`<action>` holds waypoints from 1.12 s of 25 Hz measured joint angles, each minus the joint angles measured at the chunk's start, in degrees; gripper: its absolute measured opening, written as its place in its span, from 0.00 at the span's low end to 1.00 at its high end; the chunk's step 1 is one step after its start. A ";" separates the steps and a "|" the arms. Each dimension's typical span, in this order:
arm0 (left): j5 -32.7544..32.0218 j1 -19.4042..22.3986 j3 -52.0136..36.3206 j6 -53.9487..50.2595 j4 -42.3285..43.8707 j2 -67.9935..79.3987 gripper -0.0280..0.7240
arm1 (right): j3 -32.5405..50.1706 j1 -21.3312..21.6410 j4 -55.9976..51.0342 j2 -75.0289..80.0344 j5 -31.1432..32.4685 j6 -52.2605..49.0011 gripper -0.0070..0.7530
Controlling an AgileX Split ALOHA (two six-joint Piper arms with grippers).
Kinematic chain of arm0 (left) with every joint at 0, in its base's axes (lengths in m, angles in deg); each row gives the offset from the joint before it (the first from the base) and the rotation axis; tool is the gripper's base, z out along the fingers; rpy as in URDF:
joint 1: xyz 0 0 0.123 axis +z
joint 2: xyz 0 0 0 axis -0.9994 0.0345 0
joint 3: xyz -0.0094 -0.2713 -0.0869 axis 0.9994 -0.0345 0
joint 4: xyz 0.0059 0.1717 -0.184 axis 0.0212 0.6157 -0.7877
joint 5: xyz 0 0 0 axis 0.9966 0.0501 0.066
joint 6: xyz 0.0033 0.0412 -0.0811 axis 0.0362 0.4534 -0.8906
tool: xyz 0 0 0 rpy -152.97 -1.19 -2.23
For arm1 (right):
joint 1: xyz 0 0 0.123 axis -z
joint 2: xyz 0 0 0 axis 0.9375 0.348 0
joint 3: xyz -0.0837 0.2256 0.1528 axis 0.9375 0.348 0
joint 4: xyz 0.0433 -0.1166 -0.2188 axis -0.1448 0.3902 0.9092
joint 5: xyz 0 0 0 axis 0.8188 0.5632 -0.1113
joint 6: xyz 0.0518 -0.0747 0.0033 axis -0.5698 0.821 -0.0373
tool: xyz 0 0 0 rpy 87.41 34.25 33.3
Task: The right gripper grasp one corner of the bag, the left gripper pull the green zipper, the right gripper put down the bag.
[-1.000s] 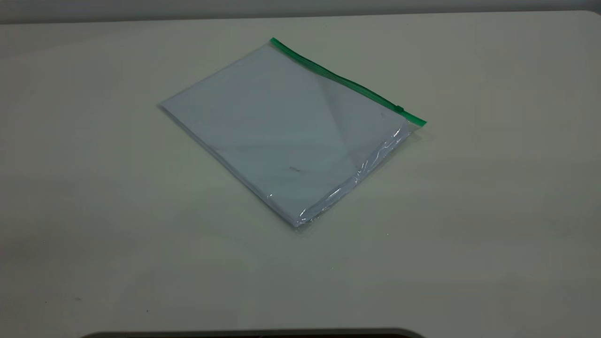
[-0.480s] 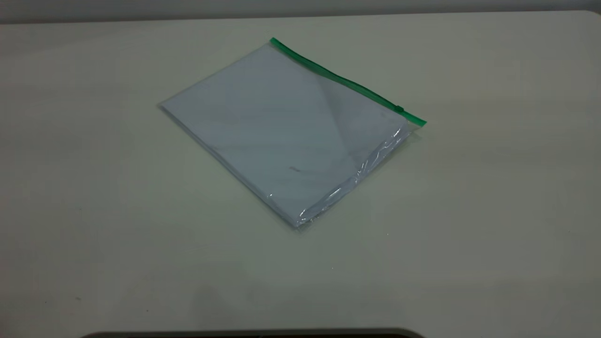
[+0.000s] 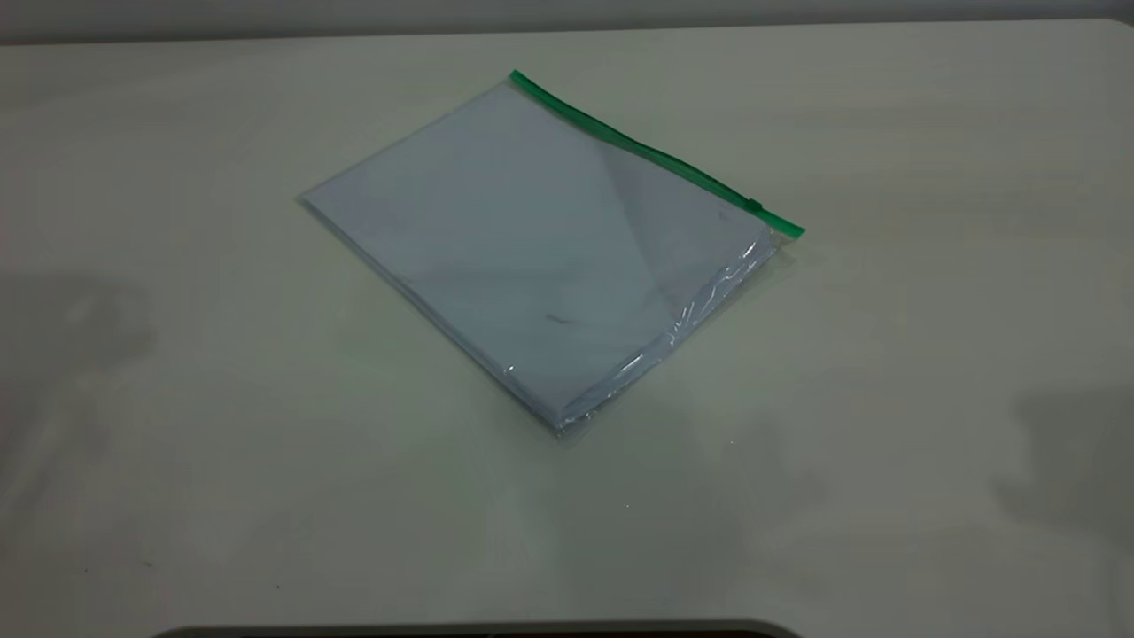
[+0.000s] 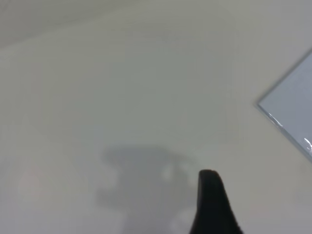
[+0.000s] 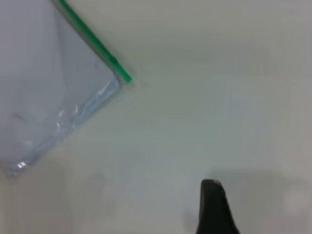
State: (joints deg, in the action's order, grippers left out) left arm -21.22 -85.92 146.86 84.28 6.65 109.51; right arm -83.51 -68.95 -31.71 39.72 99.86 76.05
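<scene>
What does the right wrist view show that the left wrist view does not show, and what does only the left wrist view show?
Only the right wrist view shows the green zipper with its slider tab, the corner of the bag at its end, and a tip of the right gripper. Only the left wrist view shows a tip of the left gripper and a plain clear corner. Both show the bag and the table.

Right gripper (image 5: 214, 207): one black finger in view above bare table (image 5: 219, 112). Open tabletop between it and the bag (image 5: 53, 83); the green-strip corner of the bag (image 5: 126, 78) lies free, unblocked on every side.

Left gripper (image 4: 212, 202): same, bare surface all around, the bag's plain corner well apart. The green zipper (image 3: 651, 152) runs along the bag's far edge, clear table beyond it.
</scene>
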 joint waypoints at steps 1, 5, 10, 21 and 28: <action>0.05 -0.06 2.18 1.00 0.00 3.22 0.77 | 0.00 0.00 -1.36 2.79 -1.56 2.01 0.70; -0.31 -1.79 9.06 5.75 0.00 12.98 0.77 | -0.20 0.00 -12.11 12.92 -6.85 13.60 0.70; -1.56 -4.76 12.73 8.52 -0.50 18.74 0.77 | -3.78 0.00 -32.20 27.10 -7.96 34.24 0.70; -2.97 -6.72 13.09 8.68 -2.75 20.33 0.77 | -15.92 0.00 -68.47 56.18 3.01 71.98 0.70; -3.10 -6.72 13.09 8.68 -2.75 20.33 0.77 | -21.52 0.00 -76.32 67.47 5.62 80.07 0.70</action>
State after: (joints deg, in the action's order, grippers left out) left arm -24.31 -92.64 159.95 92.96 3.90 129.84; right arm -105.03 -68.95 -108.02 107.19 105.48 156.13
